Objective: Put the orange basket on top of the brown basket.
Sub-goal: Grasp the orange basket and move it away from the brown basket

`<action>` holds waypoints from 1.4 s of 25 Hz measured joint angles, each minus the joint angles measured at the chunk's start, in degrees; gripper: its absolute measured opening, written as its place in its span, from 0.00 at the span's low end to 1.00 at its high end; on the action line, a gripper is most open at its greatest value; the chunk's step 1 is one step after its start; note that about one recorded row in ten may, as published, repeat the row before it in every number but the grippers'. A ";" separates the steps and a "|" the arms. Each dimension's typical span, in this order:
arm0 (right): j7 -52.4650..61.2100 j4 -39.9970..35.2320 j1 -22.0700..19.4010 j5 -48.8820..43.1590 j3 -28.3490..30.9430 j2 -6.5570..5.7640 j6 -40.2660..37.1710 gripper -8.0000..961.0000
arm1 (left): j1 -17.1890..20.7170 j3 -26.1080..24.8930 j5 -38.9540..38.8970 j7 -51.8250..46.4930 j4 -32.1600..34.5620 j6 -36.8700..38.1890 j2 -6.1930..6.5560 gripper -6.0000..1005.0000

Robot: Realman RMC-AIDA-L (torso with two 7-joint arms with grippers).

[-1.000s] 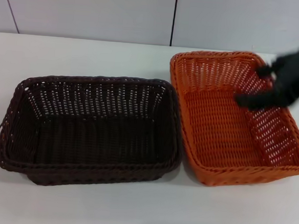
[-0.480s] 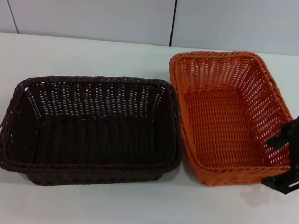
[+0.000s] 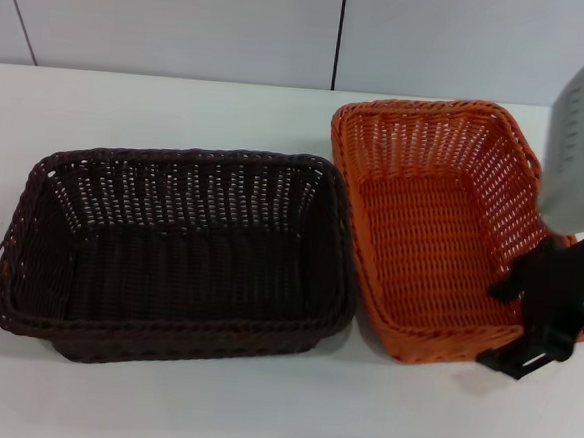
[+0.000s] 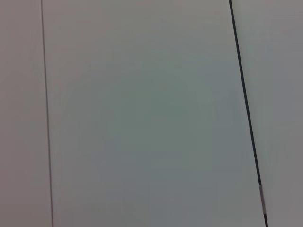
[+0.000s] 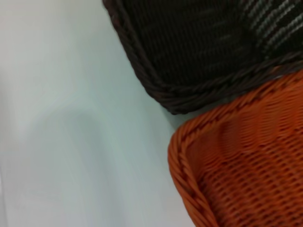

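Table (image 3: 159, 400) edge-side, right claw (image 3: 525, 321) straddles orange basket (image 3: 431, 239) rim.

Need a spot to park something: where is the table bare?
Bare table behind the brown basket, and a strip in front of both baskets. Crowded: the orange basket sits almost against the brown one, with the right gripper at its near right corner.
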 joint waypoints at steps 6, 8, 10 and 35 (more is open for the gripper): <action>-0.19 8.71 0.71 -0.23 -3.83 0.22 6.29 0.66 | -0.10 0.00 0.17 -0.03 0.13 0.02 0.10 0.67; -0.08 9.77 0.77 -0.63 -4.71 0.30 7.40 0.66 | -0.10 0.00 0.17 -0.03 0.13 0.02 0.10 0.67; 0.38 10.26 0.77 -1.14 -5.39 0.40 8.14 0.66 | -0.20 0.00 0.19 -0.05 0.34 0.02 0.23 0.67; 12.90 3.28 -0.40 -10.08 -14.74 0.66 14.56 0.16 | 0.02 0.00 0.41 -0.06 2.34 0.64 0.50 0.67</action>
